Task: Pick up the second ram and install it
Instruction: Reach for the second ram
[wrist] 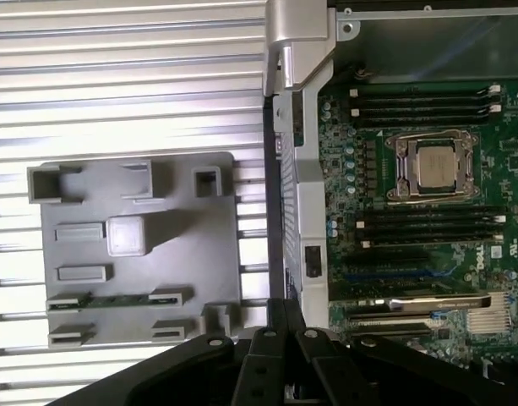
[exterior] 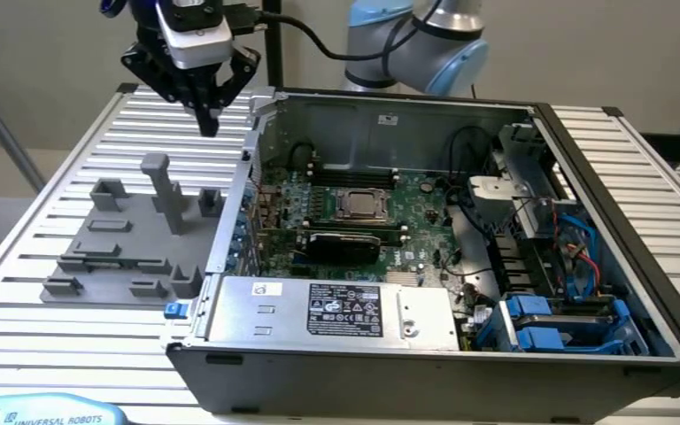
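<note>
Nearest you, the ribbed metal table (exterior: pixel 33 345) carries the open computer case (exterior: pixel 435 381). The grey fixture plate (exterior: pixel 127 276) lies just beside the case, on the exterior view's left. Farther back, the gripper (exterior: pixel 208 124) hangs above the table, clear of the fixture, its fingers pressed together on nothing. Behind it are the arm (exterior: pixel 435 44) and a plain wall (exterior: pixel 33 35). Looking straight down, the wrist view gives you the second ram (wrist: pixel 119 299), a green strip seated between the fixture's grey clips.
</note>
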Robot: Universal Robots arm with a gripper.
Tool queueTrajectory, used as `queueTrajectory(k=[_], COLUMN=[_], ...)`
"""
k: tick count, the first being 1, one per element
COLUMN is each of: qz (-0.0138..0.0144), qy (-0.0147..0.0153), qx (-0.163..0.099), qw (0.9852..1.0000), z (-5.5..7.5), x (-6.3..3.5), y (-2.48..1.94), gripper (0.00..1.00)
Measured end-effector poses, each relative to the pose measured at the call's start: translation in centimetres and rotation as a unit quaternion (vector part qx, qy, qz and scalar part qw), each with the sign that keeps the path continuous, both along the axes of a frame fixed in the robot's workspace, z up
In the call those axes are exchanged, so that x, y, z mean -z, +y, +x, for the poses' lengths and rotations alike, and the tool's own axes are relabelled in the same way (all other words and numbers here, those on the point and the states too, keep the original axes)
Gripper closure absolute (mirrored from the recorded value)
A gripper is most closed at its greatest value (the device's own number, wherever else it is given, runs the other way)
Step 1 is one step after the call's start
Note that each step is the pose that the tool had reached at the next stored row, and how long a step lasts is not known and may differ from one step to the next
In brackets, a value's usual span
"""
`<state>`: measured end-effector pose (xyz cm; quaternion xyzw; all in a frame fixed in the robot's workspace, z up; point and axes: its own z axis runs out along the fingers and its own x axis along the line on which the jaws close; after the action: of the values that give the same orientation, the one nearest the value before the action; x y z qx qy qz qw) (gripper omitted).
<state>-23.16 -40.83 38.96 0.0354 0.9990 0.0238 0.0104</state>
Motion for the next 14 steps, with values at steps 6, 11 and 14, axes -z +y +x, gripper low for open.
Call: queueTrajectory(k=[6,11,14], qz=[-0.0004,-0.0012,-0.0016], qy=[0.0,0.0,0.0], qx=[0.0,0.0,0.0], qw=[1.0,1.0,1.0], z=[-2.7,-5.0,-6.3], x=[0.51,1.13,1.52], y=[-0.13,-0.16,-0.17], gripper=[0.89,0.89,0.89])
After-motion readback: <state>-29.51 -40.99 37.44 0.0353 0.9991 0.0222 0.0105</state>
